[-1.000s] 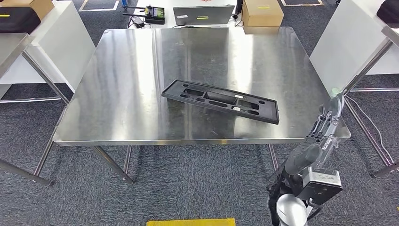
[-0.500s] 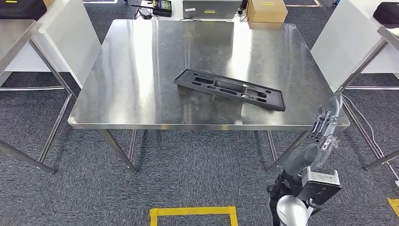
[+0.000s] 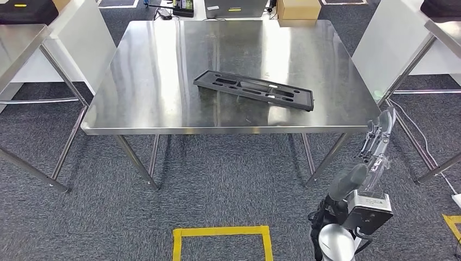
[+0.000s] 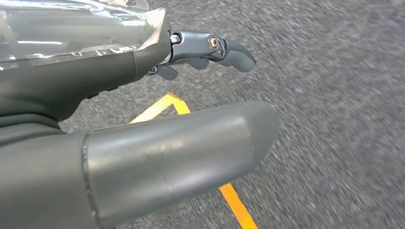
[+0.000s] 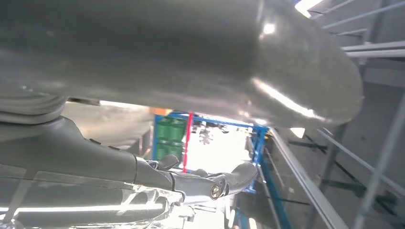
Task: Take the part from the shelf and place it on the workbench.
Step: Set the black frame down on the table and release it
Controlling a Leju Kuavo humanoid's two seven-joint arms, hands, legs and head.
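step: placing looks done, robot standing off from the bench | part lying flat mid-bench, touching neither hand | right hand hanging empty, fingers loose | left hand holding nothing, fingers apart | next: likely none

Table: brushed sheet metal, shiny, streaked with pale reflections; legs bare metal tube. Part: black moulded plastic, matt. Floor: grey carpet, coarse and speckled, with smooth yellow tape on it. Right hand: dull grey metal and dark plastic, under a clear glossy film. Left hand: thumb smooth grey, satin sheen. Box: plain brown cardboard.
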